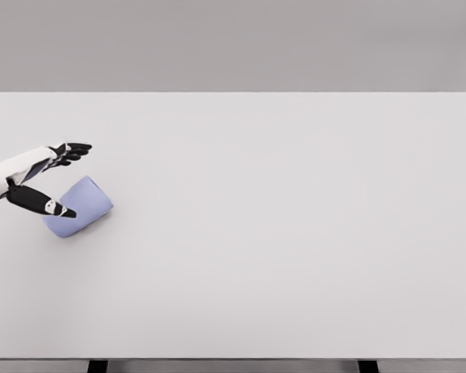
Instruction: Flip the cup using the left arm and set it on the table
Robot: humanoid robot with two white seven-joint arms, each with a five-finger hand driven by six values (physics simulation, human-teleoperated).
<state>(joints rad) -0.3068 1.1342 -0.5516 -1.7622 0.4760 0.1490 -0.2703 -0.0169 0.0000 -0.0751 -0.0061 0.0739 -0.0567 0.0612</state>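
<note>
I see my left hand (pixel 50 177) spread open, gripping nothing, straddling the tipped cup (pixel 79 207), whose long axis points away right.

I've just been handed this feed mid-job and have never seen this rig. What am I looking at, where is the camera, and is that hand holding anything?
This is a simulator's render from a camera on a humanoid robot's head, looking down at a white table. The white arm entering from the picture's left ends in the left hand, which has dark fingers spread above and a thumb reaching below. The only object is a light blue cup, lying on its side on the table near the left edge. The hand is open around the cup's near end, the thumb overlapping it, but the fingers are not closed on it, so nothing is held yet. The right arm is not in view.
</note>
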